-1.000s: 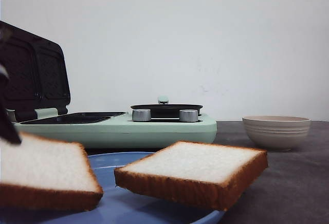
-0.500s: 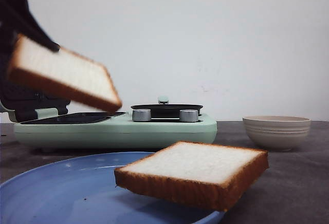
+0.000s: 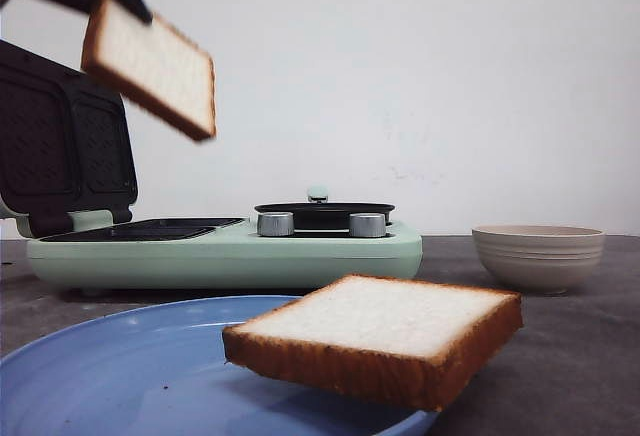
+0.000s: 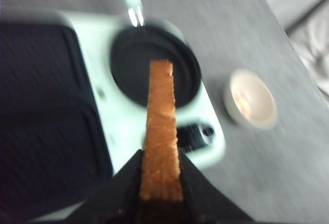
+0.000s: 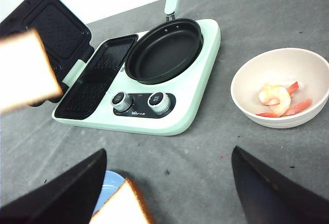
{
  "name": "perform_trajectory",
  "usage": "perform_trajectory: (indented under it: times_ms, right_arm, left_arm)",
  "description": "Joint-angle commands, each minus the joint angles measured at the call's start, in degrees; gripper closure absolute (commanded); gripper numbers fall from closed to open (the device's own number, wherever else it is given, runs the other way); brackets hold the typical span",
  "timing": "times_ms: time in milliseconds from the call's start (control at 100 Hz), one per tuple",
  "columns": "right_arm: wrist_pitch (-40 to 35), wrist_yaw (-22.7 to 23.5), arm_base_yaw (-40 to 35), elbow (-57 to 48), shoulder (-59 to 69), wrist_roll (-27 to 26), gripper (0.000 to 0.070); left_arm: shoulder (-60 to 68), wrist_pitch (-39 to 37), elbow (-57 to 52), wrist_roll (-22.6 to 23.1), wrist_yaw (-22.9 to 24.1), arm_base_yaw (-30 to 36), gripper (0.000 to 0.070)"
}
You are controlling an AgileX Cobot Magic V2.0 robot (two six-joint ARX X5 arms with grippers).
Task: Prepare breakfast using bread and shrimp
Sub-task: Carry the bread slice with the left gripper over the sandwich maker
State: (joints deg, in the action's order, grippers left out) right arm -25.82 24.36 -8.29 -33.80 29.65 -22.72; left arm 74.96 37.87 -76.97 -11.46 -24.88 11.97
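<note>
Left gripper (image 4: 160, 190) clenched on bread slice (image 3: 150, 66), tilted, airborne above the sandwich maker (image 3: 225, 251) at 10 o'clock. Right gripper (image 5: 164, 183) spread wide, holding nothing. Second slice (image 3: 375, 336) overhangs blue plate (image 3: 110, 376) rim.

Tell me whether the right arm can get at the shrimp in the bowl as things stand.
Probably yes. The right gripper hangs open and empty above the table, and the shrimp lie uncovered in the open bowl, nothing between them.

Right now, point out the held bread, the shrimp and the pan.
held bread (image 3: 150, 64), front view, pale face.
shrimp (image 5: 276, 97), right wrist view, curled body.
pan (image 5: 163, 52), right wrist view, dark floor.
</note>
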Motion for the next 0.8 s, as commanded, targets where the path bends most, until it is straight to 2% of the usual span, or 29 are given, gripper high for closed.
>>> perform_trajectory:
  times_ms: [0,130,320,430,670,790]
  right_arm:
    - [0.92,0.00,-0.20,-0.31,0.09,0.79,0.0219]
    - [0.94,0.00,-0.20,-0.31,0.09,0.92,0.0219]
    - [1.46,-0.02,-0.20,-0.31,0.09,1.11,0.0219]
    - [1.68,-0.44,-0.20,-0.31,0.09,1.38,0.0219]
    - [1.75,-2.16,-0.20,-0.31,0.20,2.47,0.0219]
    - [1.70,-2.32,-0.20,-0.31,0.20,2.60,0.0220]
  left_arm:
    - [2.38,-0.28,-3.96,3.63,4.04,0.52,0.0700]
    - [5.84,0.55,-9.51,11.82,10.23,1.42,0.0700]
    - [11.23,2.36,-14.38,20.76,19.50,3.04,0.0700]
    - [14.08,2.19,-15.26,28.26,25.64,4.81,0.0700]
    - [20.06,-4.31,-15.28,38.64,35.74,9.60,0.0700]
    - [23.12,-7.61,-15.30,45.51,40.41,11.69,0.0699]
